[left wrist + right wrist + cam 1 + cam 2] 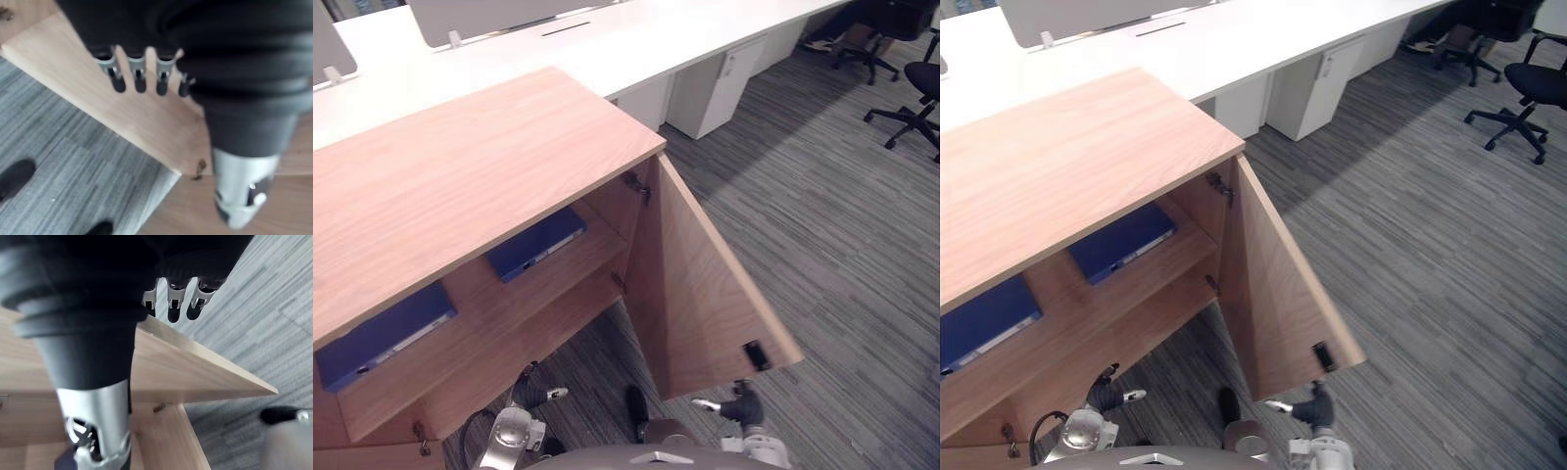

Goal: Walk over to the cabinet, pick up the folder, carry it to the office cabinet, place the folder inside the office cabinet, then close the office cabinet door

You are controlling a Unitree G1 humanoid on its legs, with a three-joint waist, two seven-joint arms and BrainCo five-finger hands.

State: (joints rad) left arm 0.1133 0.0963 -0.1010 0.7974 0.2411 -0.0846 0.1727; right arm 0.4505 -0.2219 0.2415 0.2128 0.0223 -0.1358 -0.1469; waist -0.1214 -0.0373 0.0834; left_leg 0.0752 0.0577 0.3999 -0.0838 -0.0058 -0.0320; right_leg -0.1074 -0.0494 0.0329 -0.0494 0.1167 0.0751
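Below the open door [705, 284], left hand [533, 390] and right hand [742, 404] hung slack, empty; a glancing push risked leaving it ajar.

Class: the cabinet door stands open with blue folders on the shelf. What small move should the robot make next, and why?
Probably bring the open right hand round to the door's outer face and begin pushing it shut: folders already lie on the shelf.
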